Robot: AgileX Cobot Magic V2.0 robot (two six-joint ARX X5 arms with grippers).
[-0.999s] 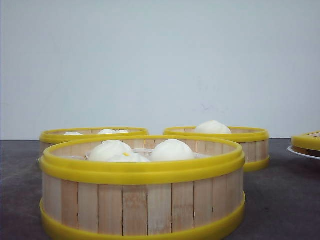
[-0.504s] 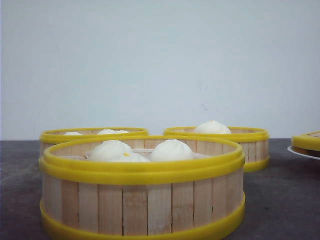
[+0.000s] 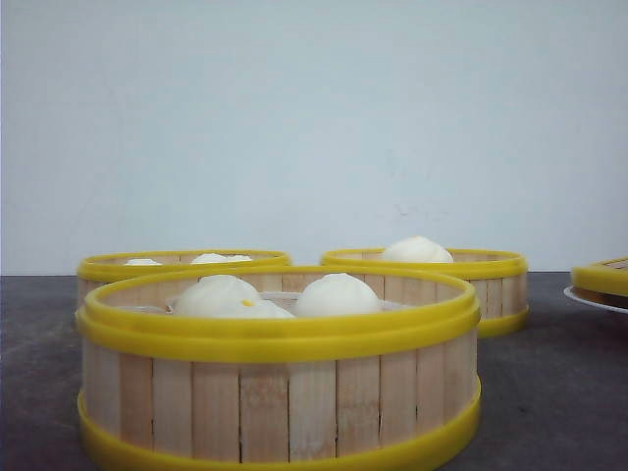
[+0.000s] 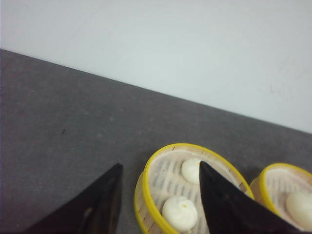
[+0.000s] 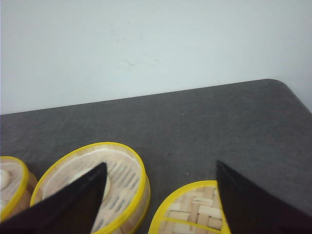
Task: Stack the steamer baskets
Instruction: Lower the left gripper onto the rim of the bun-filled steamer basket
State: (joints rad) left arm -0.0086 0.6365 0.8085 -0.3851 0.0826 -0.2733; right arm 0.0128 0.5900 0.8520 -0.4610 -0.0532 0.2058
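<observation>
Yellow-banded steamer baskets sit on the dark grey table (image 3: 549,392): the nearest basket (image 3: 280,392) stands at the table's front edge in the front view with white buns (image 3: 339,294) inside, and two more stand behind it toward the wall, the back left basket (image 3: 182,263) and the back right basket (image 3: 461,270), each holding buns too. At the table's right edge a fourth basket (image 3: 603,275) rests on a white plate (image 3: 594,299), only partly in view. Neither arm shows in the front view. In the left wrist view the left gripper (image 4: 158,200) hangs above the table with its dark fingers (image 4: 229,209) spread apart, one side of a basket's rim lying between them, nothing held. In the right wrist view the right gripper (image 5: 161,200) is likewise raised and tilted toward the wall, its fingers (image 5: 253,204) wide apart, a bun basket (image 5: 124,180) and a woven-topped one (image 5: 190,214) below it, touching neither.
</observation>
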